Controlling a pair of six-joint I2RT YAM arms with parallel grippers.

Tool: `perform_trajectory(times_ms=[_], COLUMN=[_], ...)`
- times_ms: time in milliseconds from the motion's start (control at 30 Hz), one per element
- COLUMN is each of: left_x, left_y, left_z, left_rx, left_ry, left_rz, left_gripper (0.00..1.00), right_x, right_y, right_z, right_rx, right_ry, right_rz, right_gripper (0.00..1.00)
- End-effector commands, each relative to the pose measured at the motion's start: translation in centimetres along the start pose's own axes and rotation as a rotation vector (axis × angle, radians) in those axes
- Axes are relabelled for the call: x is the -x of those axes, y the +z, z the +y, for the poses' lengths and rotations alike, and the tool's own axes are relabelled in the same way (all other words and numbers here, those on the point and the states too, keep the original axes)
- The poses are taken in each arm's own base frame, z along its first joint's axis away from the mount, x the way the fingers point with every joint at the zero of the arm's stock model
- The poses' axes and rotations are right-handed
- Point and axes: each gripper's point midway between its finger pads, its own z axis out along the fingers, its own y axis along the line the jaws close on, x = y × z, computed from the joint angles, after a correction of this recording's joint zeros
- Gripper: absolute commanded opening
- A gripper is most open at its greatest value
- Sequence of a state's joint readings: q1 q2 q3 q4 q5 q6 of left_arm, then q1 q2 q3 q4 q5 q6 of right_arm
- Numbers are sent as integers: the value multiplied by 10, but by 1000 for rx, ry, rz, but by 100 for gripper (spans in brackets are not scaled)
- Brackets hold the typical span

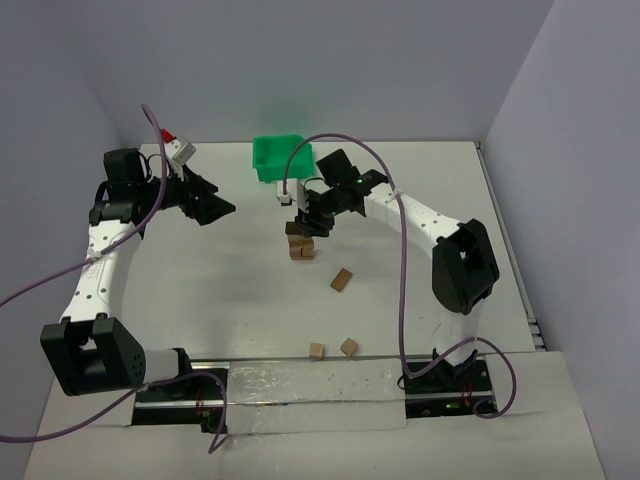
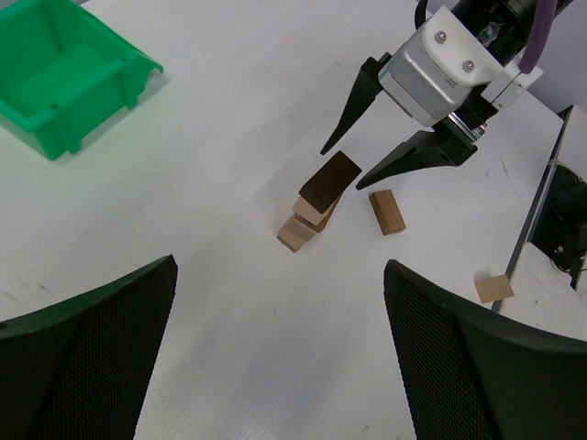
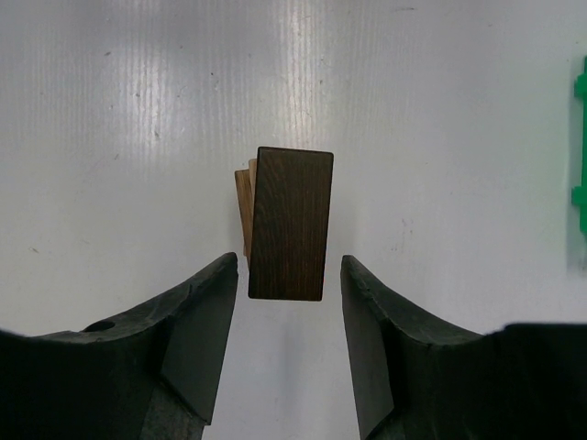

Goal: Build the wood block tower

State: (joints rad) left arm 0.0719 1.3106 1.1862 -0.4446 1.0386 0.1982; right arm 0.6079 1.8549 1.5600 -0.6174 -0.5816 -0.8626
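Observation:
The wood block tower (image 1: 300, 243) is a short stack of tan blocks topped by a dark brown bar (image 2: 330, 181), slightly skewed. My right gripper (image 1: 308, 215) hangs just above it. It is open, with its jaws on either side of the dark bar (image 3: 291, 223) and a small gap on each side. In the left wrist view the right gripper (image 2: 341, 170) straddles the tower's top (image 2: 316, 206). My left gripper (image 1: 222, 208) is open and empty, held above the table left of the tower, and its fingers (image 2: 101, 348) frame bare table.
A green plastic bin (image 1: 278, 157) stands at the back, behind the tower, and shows in the left wrist view (image 2: 64, 78). Loose tan blocks lie right of the tower (image 1: 342, 280) and near the front edge (image 1: 317, 350) (image 1: 349, 346).

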Motion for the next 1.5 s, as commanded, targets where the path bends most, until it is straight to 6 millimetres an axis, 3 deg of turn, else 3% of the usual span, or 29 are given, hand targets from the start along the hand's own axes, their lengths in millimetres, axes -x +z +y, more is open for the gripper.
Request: perform_trajectory(times_ms=[0, 233, 400, 467, 533, 567, 667, 733, 900, 933, 967, 1067, 1200, 1367, 1400, 1467], left_x=[19, 23, 32, 38, 42, 40, 19, 1, -23, -36, -56, -105, -163, -221, -220, -237], left_y=[0, -1, -5, -10, -11, -11, -12, -8, 10, 18, 28, 52, 71, 80, 84, 90], left_z=[-2, 0, -5, -10, 0, 6, -16, -33, -63, -74, -100, -142, -186, -229, -230, -237], left_rx=[-21, -2, -2, -17, 65, 101, -63, -133, -143, -149, -207, -307, -468, -610, -610, -617], left_ry=[57, 47, 71, 55, -58, -81, 10, -7, 174, 231, 272, 367, 382, 447, 459, 481], left_rz=[-39, -47, -69, -85, -102, -92, 10, 84, 159, 191, 232, 321, 456, 568, 551, 573], left_gripper=[99, 99, 99, 99, 99, 99, 99, 99, 99, 99, 99, 98, 93, 87, 86, 83], right_x=[10, 30, 59, 73, 79, 81, 74, 56, 16, 3, -18, -50, -93, -130, -131, -145], right_y=[-7, -23, -51, -72, -88, -95, -112, -122, -149, -152, -147, -157, -154, -158, -160, -161], right_z=[-11, -13, -12, -10, -7, -6, -1, 5, 30, 36, 45, 64, 97, 123, 123, 129], right_rx=[-29, -52, -90, -129, -161, -179, -222, -247, -316, -332, -326, -359, -351, -354, -362, -368], right_ry=[-29, -17, -18, -31, -37, -42, -32, 7, 58, 68, 96, 150, 203, 225, 218, 234], right_rz=[-16, -60, -121, -149, -158, -161, -153, -134, -99, -75, -39, 14, 68, 149, 153, 182], right_gripper=[58, 69, 73, 75, 75, 76, 76, 76, 76, 77, 77, 76, 76, 76, 76, 76])
